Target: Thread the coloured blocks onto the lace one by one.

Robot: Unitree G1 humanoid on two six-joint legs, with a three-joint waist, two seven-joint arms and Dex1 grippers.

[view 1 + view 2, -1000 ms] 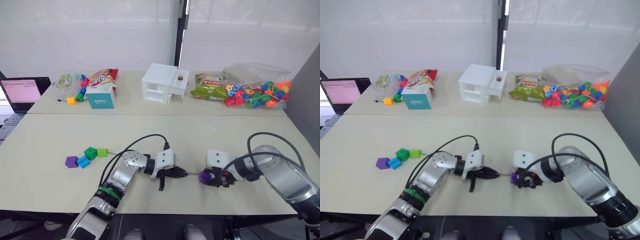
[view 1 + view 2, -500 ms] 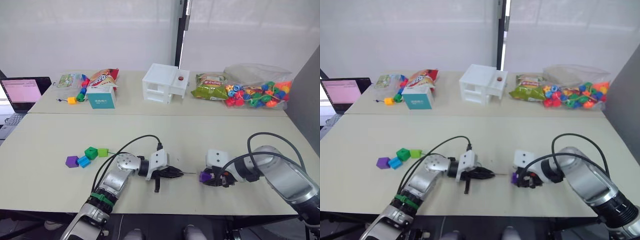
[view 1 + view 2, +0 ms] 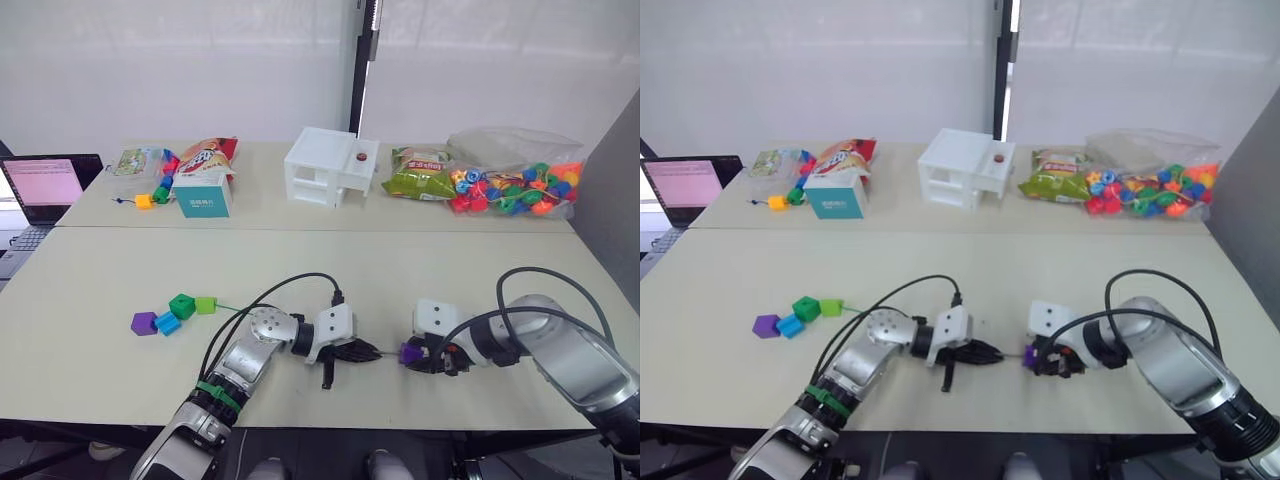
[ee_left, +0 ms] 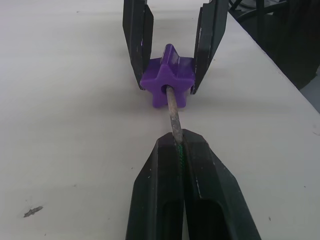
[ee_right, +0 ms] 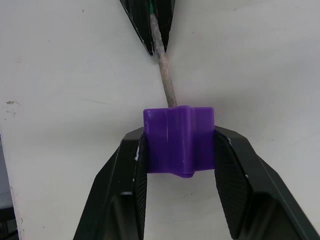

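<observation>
In the head views the two grippers meet near the front edge of the table (image 3: 90, 290). The left gripper (image 3: 362, 351) is pinched shut on the stiff tip of the lace (image 3: 383, 353). The right gripper (image 3: 412, 355), just across from it, grips a purple block (image 3: 409, 352). The lace's green cord (image 3: 232, 308) trails away behind the left arm toward the four threaded blocks (image 3: 172, 314), which lie well apart from both grippers (purple, blue, dark green, light green). Along the far side of the table, well beyond the grippers, stand a white box (image 3: 330, 165), a bag of beads (image 3: 515, 188), snack packets (image 3: 417, 175) and a teal carton (image 3: 203, 194), with a laptop (image 3: 42, 185) beyond the left arm; none lies in the working line.

The left wrist view shows the left gripper's fingers closed flat on the lace, the silvery tip (image 4: 173, 112) running straight ahead into the hole of the purple block (image 4: 167, 83), which sits between the right gripper's two fingers (image 4: 137, 35).

The right wrist view shows the block (image 5: 178, 139) clamped on both sides by the right gripper's pads (image 5: 233, 167), the tip (image 5: 163, 75) entering its far face.

The step in hand looks like threading another block. The next move probably calls for pushing the tip on through, straight along the hole; a skewed push could jam it.
</observation>
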